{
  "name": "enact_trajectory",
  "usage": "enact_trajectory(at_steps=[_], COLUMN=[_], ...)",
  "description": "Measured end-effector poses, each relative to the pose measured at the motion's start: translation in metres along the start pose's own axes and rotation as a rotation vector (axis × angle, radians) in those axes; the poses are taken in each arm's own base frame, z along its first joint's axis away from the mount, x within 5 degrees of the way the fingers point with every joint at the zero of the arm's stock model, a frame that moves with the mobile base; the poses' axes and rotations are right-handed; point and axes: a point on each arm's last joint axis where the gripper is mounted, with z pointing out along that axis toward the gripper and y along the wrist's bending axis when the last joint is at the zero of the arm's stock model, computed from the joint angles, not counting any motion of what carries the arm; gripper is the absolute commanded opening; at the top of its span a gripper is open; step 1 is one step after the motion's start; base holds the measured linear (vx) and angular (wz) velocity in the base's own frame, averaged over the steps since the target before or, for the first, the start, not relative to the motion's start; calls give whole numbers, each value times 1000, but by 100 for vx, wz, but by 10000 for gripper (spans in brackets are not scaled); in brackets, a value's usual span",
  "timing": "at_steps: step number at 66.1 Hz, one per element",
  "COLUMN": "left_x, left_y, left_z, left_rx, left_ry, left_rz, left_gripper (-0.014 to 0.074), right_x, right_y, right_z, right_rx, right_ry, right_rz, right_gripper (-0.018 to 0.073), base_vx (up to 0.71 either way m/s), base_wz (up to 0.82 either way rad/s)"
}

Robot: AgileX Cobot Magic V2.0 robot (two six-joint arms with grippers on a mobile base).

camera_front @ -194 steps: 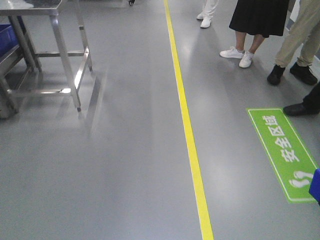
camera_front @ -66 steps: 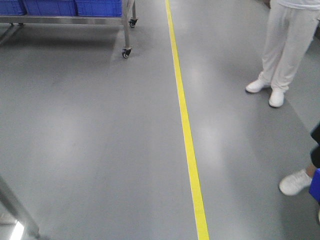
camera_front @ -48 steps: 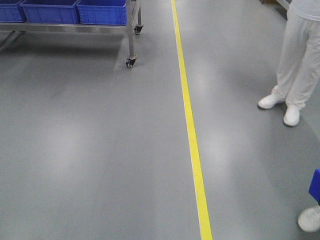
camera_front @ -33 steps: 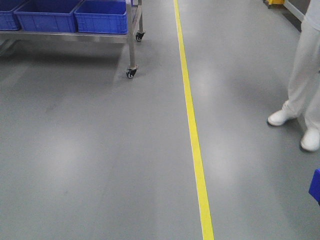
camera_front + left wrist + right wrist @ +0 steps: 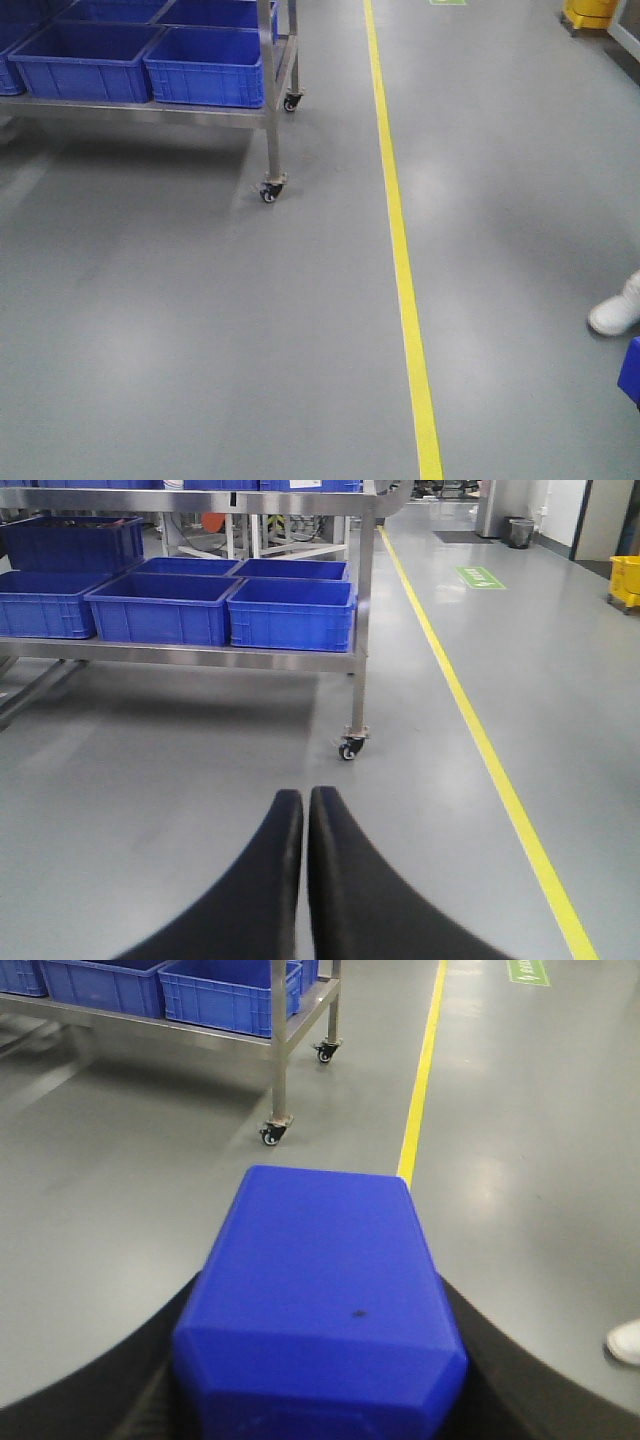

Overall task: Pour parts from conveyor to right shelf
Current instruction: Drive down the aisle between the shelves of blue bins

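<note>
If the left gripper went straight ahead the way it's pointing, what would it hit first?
The left gripper would likely meet the steel cart with its blue bins first; depth is unclear.

In my front view the wheeled steel cart (image 5: 200,112) stands at the far left on the glossy grey floor (image 5: 200,330), with deep blue rectangular plastic bins (image 5: 205,65) side by side on its low shelf. The painted yellow floor line (image 5: 400,250) runs right of the cart, from near to far. A white shoe (image 5: 615,312) lies right of that line. The small blue plastic block (image 5: 320,1250) sits between the fingers of my right gripper (image 5: 318,1330), and a castor (image 5: 270,1135) lies beyond it.
</note>
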Motion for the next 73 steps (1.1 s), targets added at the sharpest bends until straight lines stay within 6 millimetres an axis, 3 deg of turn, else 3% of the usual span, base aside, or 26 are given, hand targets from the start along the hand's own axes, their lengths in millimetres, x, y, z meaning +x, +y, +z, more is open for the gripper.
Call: enact_trajectory(at_steps=[30, 73], left_x=[0, 0], left_y=[0, 0], left_z=[0, 0], left_rx=[0, 0], left_ry=[0, 0], left_rz=[0, 0], left_gripper=[-6, -6], right_x=[0, 0], right_y=[0, 0], right_z=[0, 0], right_rx=[0, 0], right_ry=[0, 0], right_rz=[0, 0], right_gripper=[-5, -5], base_vx=[63, 55], base_wz=[28, 63])
